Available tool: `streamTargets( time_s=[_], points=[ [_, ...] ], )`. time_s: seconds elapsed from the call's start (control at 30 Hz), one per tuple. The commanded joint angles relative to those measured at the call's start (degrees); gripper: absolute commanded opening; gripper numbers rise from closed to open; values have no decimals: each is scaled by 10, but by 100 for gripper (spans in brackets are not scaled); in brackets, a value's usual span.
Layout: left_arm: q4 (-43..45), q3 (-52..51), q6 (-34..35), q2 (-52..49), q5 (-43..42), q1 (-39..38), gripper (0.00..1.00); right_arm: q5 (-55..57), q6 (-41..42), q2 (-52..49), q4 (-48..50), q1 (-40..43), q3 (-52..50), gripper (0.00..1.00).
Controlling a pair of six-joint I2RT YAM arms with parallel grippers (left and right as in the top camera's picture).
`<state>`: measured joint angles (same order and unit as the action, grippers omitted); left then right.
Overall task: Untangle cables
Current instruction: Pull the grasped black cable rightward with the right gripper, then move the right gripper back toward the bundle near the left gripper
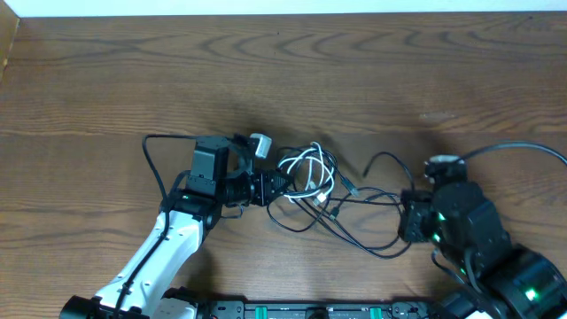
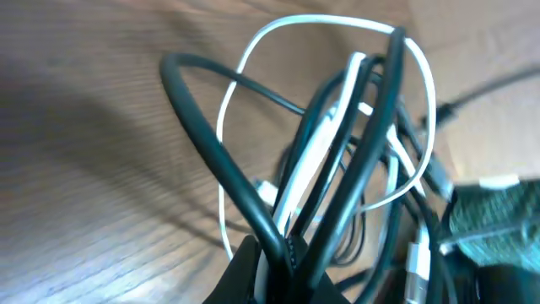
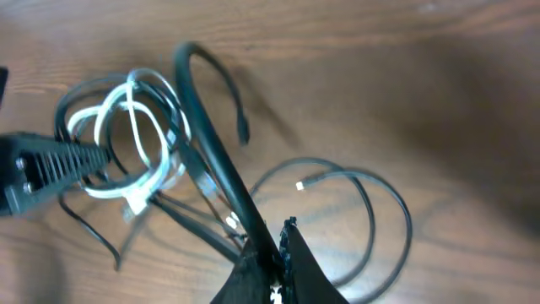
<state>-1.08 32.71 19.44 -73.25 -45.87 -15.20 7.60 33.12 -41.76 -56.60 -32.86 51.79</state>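
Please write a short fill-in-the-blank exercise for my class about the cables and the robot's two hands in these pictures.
The left hand is shut on the tangled cables, and only one of them is ____. The right hand pinches a cable coloured ____. The table under everything is made of ____.
Missing words: white; black; wood.

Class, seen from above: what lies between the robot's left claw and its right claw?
Overhead view: loops of thin white cord tangled with thin black cords, between left claw and right claw.
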Motion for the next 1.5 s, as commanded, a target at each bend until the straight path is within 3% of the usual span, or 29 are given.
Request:
streamTargets(
  time_s=[0.0, 0.23, 0.47, 0.67, 0.9, 1.27, 1.3, 1.4, 1.43, 1.47],
  points=[
    [2, 0, 96, -1, 93, 3, 8, 49, 33, 11, -27, 3, 9, 1],
    [56, 0, 192, -1, 94, 3, 8, 21, 33, 0, -46, 2, 4, 3],
    [179, 0, 268, -1, 40, 3, 8, -20, 33, -26, -44, 2, -2, 25],
    [282, 0, 267, -1, -59, 3, 8, -20, 33, -65, -39, 2, -3, 47],
    [310, 0, 199, -1, -166, 3, 8, -22, 87, -130, -14, 2, -3, 52],
    [309, 0, 180, -1, -161, 3, 8, -102, 120, -242, 22, 2, -3, 54],
    [309, 0, 175, -1, -161, 3, 12, -106, 120, -251, 22, 2, -3, 53],
    [304, 0, 155, -1, -160, 3, 62, -111, 120, -266, 22, 2, -3, 47],
    [302, 0, 146, -1, -160, 3, 94, -110, 120, -269, 22, 2, -3, 47],
    [297, 0, 135, -1, -160, 3, 98, -110, 120, -271, 22, 2, -3, 47]
  ],
)
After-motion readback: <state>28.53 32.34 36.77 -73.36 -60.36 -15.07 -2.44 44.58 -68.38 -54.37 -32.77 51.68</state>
